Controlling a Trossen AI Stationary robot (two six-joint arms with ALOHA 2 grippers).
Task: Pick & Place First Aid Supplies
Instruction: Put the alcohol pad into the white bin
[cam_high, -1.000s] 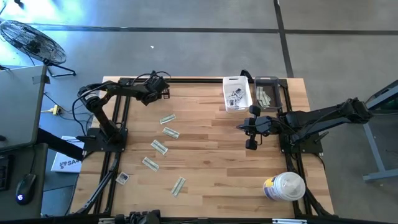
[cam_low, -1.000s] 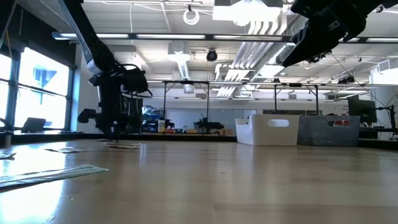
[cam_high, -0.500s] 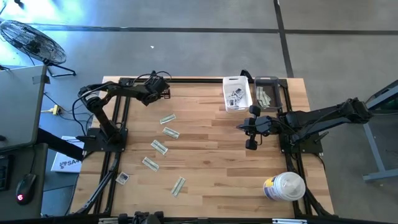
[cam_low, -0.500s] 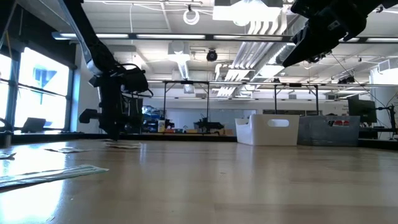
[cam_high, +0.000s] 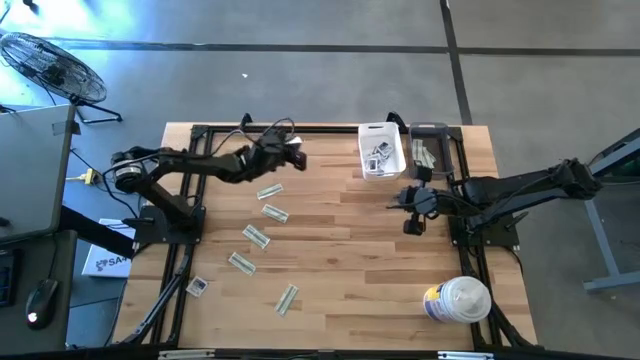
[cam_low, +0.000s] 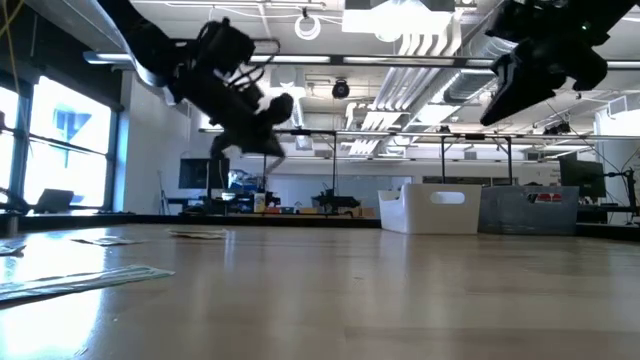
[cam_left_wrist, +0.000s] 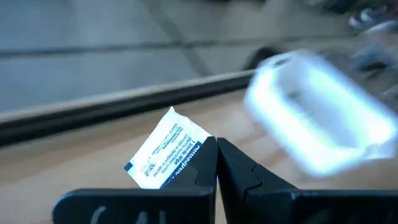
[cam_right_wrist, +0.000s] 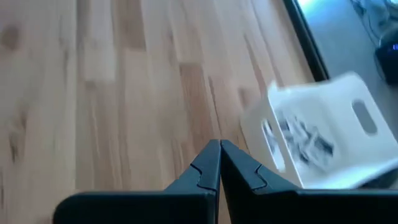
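Observation:
My left gripper (cam_high: 295, 157) hangs in the air over the far middle of the table, left of the white bin (cam_high: 381, 150), and is shut on a square white packet with blue print (cam_left_wrist: 163, 154). My right gripper (cam_high: 396, 203) hovers shut and empty in front of the bins, the white bin (cam_right_wrist: 311, 140) ahead of it to one side. Several pale green-beige strip packets (cam_high: 257, 237) and one white square packet (cam_high: 197, 286) lie flat on the left half of the table. More packets lie in the white bin and in the grey bin (cam_high: 432, 150). My left gripper pinches the white packet between its two fingertips at one edge (cam_left_wrist: 198, 155). Most of the packet sticks out beyond the fingers, tilted. It is lifted clear of the table.
A big white canister with a yellow-blue label (cam_high: 457, 298) stands upright at the near right corner. The two bins stand side by side at the far edge. Bare wood lies between the scattered packets and my right arm.
My left gripper has risen from the far left of the table and swung right toward the white bin, tipping as it went and carrying the white packet up off the table. My right gripper has shifted slightly toward the table's right edge.

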